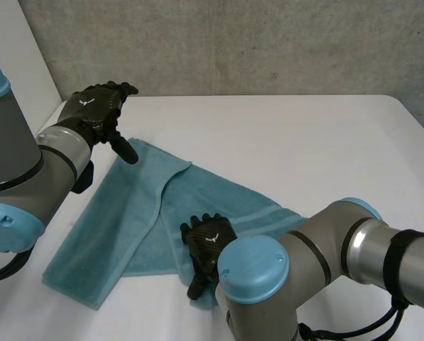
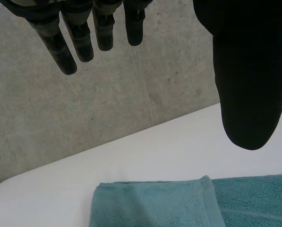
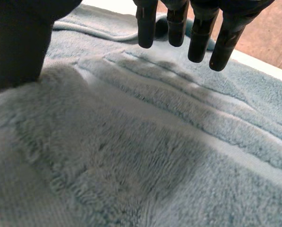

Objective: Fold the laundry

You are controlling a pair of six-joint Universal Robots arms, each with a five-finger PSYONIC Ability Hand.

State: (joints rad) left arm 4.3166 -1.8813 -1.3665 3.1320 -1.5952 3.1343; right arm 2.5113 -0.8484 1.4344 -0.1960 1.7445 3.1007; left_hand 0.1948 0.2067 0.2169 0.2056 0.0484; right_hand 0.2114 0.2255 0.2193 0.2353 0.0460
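- I'm holding my left hand (image 1: 94,106) open and empty above the far corner of the teal towel (image 1: 137,220), which is lying part-folded on the tabletop (image 1: 304,142); a careless grab risks rumpling the flap.
- I'm holding my right hand (image 1: 208,241) open at its near edge; sliding risks skewing the layers.

Towel (image 1: 155,213) is spread on the desk (image 1: 290,142), its left part lapped over the middle. Left hand (image 1: 98,110) is held above the far corner; right hand (image 1: 208,245) is seen at the near edge, possibly touching.
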